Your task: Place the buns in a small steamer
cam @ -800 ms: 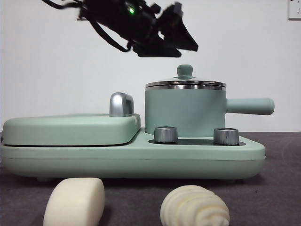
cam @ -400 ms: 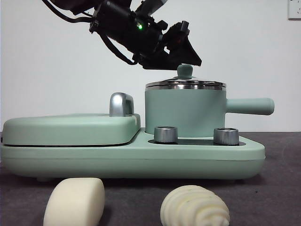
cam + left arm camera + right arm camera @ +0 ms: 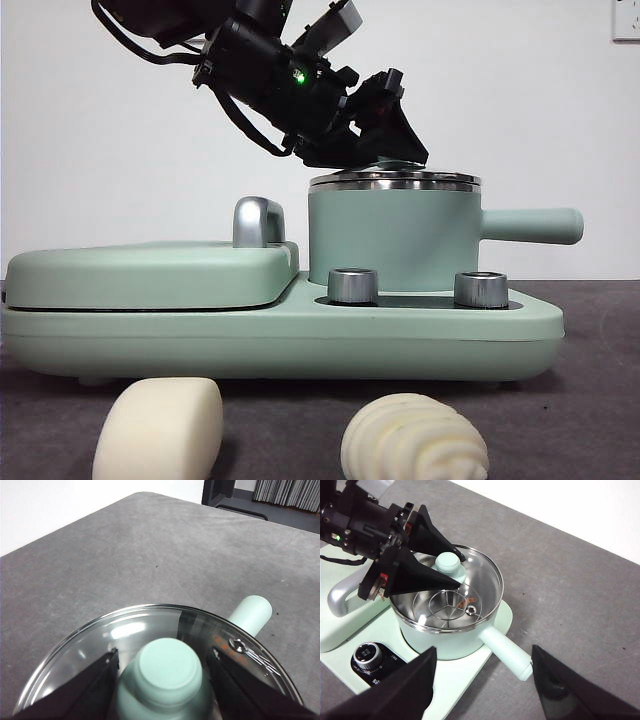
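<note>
Over the mint green cylindrical steamer pot (image 3: pixel 392 238) on its base, my left gripper (image 3: pixel 162 667) angles down, jaws spread either side of the green knob (image 3: pixel 166 672) on the glass lid (image 3: pixel 465 597), a rigid, fragile, slippery grip point; both soft cream buns (image 3: pixel 160 430) wait on the table out front.

Mint green steamer (image 3: pixel 390 240) with a shiny steel rim, clear glass lid (image 3: pixel 462 587) and mint green knob (image 3: pixel 167 672). Two cream-white buns: one smooth (image 3: pixel 160 430), one with spiral ridges (image 3: pixel 415 440). Black jaws. Dark grey bench (image 3: pixel 125 550). White wall (image 3: pixel 520 100). Chrome dials (image 3: pixel 352 285).
</note>
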